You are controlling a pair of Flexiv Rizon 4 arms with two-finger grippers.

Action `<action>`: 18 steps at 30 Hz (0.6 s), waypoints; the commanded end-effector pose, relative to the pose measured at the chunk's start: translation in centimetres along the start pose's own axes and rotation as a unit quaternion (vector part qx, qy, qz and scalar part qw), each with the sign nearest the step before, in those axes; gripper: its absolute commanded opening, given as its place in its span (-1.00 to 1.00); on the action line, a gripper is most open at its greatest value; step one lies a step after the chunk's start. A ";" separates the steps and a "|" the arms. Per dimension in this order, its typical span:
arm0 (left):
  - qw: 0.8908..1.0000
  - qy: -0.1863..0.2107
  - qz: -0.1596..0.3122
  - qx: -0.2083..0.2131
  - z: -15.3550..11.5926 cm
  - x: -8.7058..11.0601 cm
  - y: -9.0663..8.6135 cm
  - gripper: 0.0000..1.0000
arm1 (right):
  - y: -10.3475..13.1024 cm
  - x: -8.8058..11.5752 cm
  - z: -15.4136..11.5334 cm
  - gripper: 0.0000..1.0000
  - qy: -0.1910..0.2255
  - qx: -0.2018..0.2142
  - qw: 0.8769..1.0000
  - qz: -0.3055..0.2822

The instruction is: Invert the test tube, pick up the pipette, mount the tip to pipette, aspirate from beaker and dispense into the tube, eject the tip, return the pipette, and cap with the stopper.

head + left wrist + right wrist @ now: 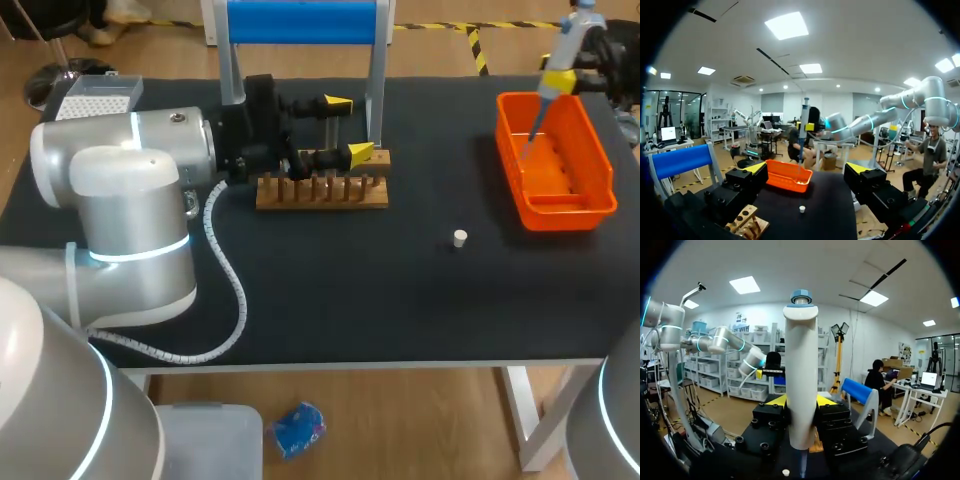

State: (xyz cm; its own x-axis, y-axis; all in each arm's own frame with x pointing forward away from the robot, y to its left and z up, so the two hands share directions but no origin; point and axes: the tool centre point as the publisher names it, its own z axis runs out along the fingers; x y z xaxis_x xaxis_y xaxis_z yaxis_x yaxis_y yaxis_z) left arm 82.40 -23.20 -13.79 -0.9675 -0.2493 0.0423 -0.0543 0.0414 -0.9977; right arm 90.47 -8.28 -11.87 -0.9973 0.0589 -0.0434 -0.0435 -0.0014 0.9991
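Nearest the lens sits my bulky white left arm [120, 190], lying across the left of the black cloth-topped table [400, 300]. Its left gripper [350, 128] sits at the far edge of the low wooden peg rack [320, 192], fingers spread with nothing between them. At far right stands the orange plastic bin [560, 213]. Above it the right gripper [801, 401] is clamped on the grey, blue-capped pipette [570, 45], whose thin end points down into the bin. I judge this to be the tip-ejecting step, though I cannot tell whether a tip is on. Next should come pressing the ejector, then carrying the pipette to its place. The small white stopper [459, 238] lies alone on the cloth, nearer than the bin, ready for capping. A clear test tube stands upright in the rack.
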 end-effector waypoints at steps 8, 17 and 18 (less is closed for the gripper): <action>1.000 -0.004 0.001 0.002 0.2 0.1 0.1 1.00 | -1.9 -2.2 -6.4 -1.00 -0.014 -0.006 1.000 0.012; 1.000 -0.004 0.001 0.002 0.2 0.1 0.1 1.00 | -3.7 -4.3 -9.5 -1.00 -0.026 -0.019 0.999 0.021; 1.000 -0.004 0.001 0.002 0.2 0.1 0.1 1.00 | -3.8 -4.6 -9.7 -1.00 -0.025 -0.020 0.999 0.021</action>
State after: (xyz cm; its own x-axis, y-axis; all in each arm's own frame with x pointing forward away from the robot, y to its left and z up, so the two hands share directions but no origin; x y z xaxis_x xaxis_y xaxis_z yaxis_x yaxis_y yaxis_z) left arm 82.40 -23.20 -13.78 -0.9675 -0.2494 0.0423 -0.0544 0.0414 -0.9977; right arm 93.54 -17.44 -14.93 -0.9887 0.1499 0.0005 -0.0047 -0.0346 0.9994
